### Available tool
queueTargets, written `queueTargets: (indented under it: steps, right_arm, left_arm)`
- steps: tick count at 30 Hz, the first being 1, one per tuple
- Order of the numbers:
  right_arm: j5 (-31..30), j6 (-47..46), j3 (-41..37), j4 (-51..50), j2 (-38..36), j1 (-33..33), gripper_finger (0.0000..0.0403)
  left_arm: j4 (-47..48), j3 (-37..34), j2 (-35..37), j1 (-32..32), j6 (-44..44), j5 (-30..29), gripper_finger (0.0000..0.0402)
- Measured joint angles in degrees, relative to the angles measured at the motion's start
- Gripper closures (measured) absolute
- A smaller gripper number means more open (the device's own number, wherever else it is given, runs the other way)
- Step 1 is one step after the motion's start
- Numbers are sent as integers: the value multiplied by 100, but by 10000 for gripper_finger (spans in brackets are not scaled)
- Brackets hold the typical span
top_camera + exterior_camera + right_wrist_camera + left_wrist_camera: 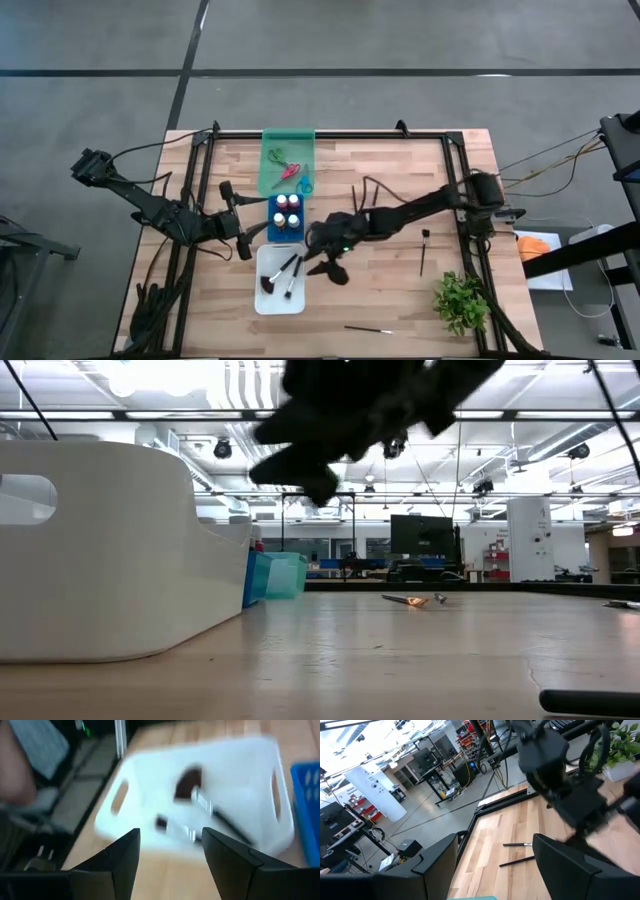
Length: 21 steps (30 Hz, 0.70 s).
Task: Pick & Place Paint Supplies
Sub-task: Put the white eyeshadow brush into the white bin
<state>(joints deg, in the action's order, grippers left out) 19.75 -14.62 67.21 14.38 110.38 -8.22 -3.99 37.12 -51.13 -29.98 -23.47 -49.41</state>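
The white tray (262, 300) holds two brushes (283, 277), which the right wrist view shows as brushes (192, 787) lying flat. My right gripper (322, 265) (170, 837) hovers open just right of this tray, holding nothing. Several red-banded paint bottles (287, 212) stand in the blue tray (272, 232). Red and green scissors (287, 168) lie in the green tray (267, 185). Four loose brushes lie on the table. My left gripper (245, 240) (495, 845) waits open, left of the blue tray.
A potted plant (462, 300) stands at the table's near right corner. Black frame rails (330, 135) run along the far and side edges. Bare wood lies between the right arm and the plant. In the low view the white tray (100, 550) is close at the left.
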Motion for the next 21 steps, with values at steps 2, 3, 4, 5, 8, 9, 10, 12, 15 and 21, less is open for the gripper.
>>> queueTargets:
  steps: [2, 3, 4, 5, 8, 9, 10, 12, 15, 21]
  right_arm:
    - [-55, 78, -51, -840, -352, -62, 193]
    - [-103, 71, -98, -1198, -502, -116, 193]
    - [-198, 17, -147, -1476, -652, -180, 193]
    - [-231, -49, -219, -1661, -772, -261, 193]
    - [-317, -351, -534, -2043, -1164, -572, 193]
    - [-317, -471, -652, -2125, -1283, -689, 193]
    - [-317, -598, -785, -2255, -1379, -808, 193]
    - [-314, -906, -1027, -2492, -1541, -1038, 193]
    - [-312, -1455, -1345, -2627, -1739, -1375, 193]
    - [-216, -2381, -1633, -2663, -1964, -1937, 193]
  left_arm:
    - [1, -1, 0, 0, -2, 0, 135]
    - [4, -2, 0, 0, -1, 2, 135]
    - [0, -2, 0, 0, -2, 0, 135]
    - [4, -2, 0, 0, -2, 2, 135]
    - [0, -2, 0, -4, -4, 15, 135]
    - [-4, -2, 0, -4, -4, 17, 135]
    - [-3, -2, 0, -4, -5, 17, 135]
    - [-6, -2, 0, -4, -8, 44, 135]
    - [-11, -2, 0, -4, -8, 61, 135]
    - [-55, -2, 0, -4, -6, 62, 135]
